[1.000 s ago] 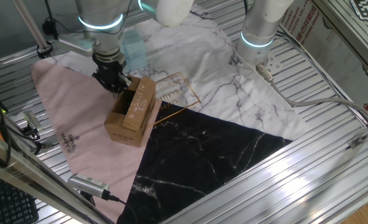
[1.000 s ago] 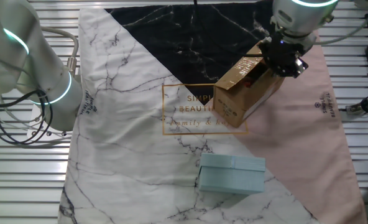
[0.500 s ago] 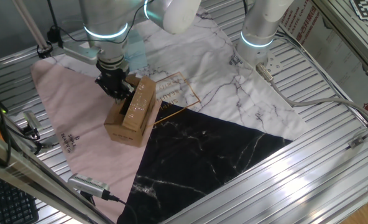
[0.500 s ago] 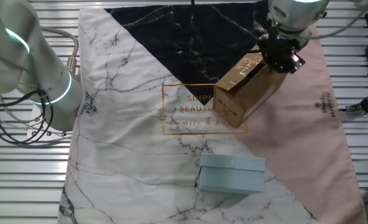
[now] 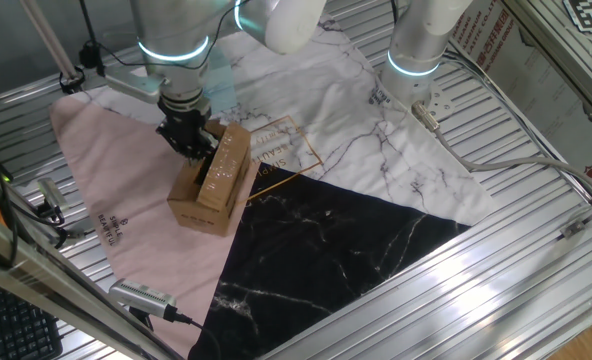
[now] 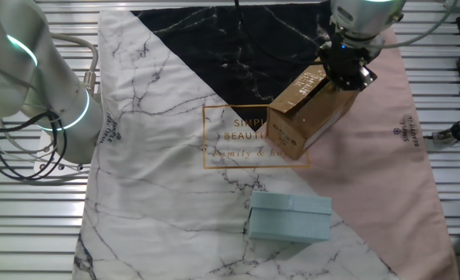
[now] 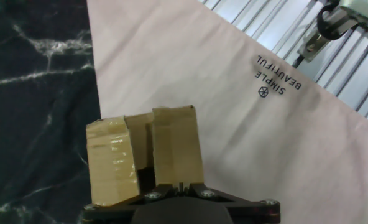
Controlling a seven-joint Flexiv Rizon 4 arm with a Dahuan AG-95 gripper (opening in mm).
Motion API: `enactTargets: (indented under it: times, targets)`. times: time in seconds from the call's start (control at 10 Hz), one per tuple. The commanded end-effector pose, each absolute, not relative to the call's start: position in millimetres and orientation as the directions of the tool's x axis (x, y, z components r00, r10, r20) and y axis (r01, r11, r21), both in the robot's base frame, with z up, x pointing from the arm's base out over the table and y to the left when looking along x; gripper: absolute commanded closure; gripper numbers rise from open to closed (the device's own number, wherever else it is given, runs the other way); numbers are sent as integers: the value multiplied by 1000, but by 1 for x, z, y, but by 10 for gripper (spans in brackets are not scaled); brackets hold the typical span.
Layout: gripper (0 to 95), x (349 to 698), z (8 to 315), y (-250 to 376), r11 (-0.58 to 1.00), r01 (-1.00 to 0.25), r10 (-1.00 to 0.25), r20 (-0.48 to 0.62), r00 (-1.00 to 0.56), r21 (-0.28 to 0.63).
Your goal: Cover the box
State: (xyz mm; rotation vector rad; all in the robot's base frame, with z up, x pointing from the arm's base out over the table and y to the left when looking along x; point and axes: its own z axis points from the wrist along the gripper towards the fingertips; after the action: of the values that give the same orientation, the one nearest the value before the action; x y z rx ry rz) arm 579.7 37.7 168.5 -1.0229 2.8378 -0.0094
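Note:
The box (image 5: 214,182) is a small brown cardboard carton on the cloth where pink meets white. It tilts, and a taped top flap stands raised, leaving the top open. It also shows in the other fixed view (image 6: 306,113) with dark print on its side. My gripper (image 5: 187,139) is at the box's upper end, fingers together, tips against a flap edge (image 6: 343,71). In the hand view the flaps (image 7: 144,155) lie just ahead of my gripper (image 7: 176,185), with a dark gap between them. The gripper holds nothing.
A teal lidded box (image 6: 290,218) lies on the white marble part of the cloth. A second robot arm base (image 5: 416,45) stands at the cloth's far side. Cables and a plug (image 7: 317,37) lie on the slatted metal table (image 5: 536,250).
My gripper has shifted a little along the box's upper end. The raised flap and the dark opening look much as before.

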Motion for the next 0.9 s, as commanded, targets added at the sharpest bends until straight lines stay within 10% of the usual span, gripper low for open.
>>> enactTargets:
  times: [0.1,0.9]
  targets:
    - [950,580,168,38,768,-638,-640,-92,-763,-53]
    - [950,579,146,37,760,-648,-650,-86,-755,-59]
